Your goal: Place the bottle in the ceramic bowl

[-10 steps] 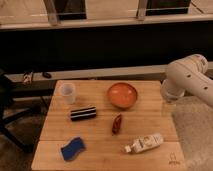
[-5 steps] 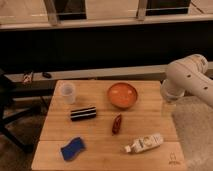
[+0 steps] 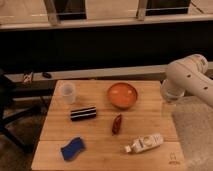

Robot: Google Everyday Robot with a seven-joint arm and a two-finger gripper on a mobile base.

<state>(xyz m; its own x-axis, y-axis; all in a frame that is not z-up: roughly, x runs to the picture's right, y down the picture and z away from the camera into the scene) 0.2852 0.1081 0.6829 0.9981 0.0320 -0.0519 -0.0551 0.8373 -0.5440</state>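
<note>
Bottle (image 3: 145,143) lies on side, near right of table (image 3: 102,146); ceramic bowl (image 3: 122,95) farther, centre. Gripper (image 3: 169,104) at right edge, jaws wide, empty. Risk: round bottle rolls at pinch; red object (image 3: 116,123) in path.

The robot arm (image 3: 189,80) is running off the right edge, and its gripper is showing at the arm's end, hanging open. The bottle (image 3: 145,143) is showing a label too blurred to read. Two small objects (image 3: 28,77) on the left ledge are appearing too tiny to identify.
</note>
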